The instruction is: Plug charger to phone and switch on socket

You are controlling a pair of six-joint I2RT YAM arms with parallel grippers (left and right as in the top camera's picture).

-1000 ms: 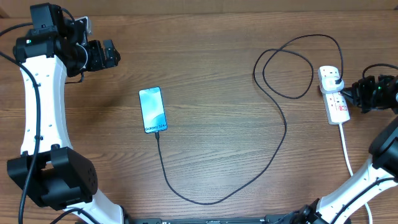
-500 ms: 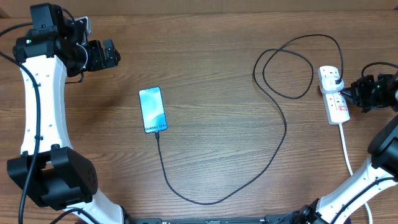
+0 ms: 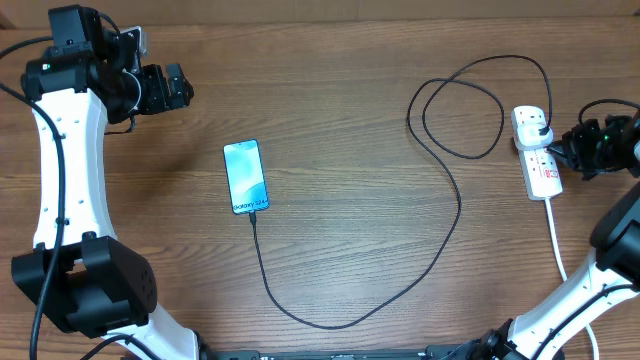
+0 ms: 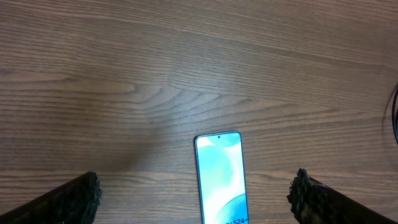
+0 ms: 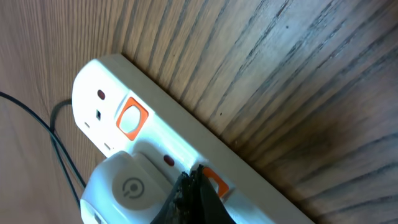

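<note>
right gripper (image 5: 194,186) pinched closed at switch (image 5: 215,181) of socket (image 5: 155,134), right edge of table (image 3: 330,90) | left gripper (image 3: 176,88) wide open, far left | phone (image 3: 246,176) mid-table, charger (image 3: 440,235) attached | risk: tip slips off the small switch (socket looks unsecured), shoving it sideways

surface: wooden table (image 3: 330,100) | grain: brown, streaked | light: even
</note>
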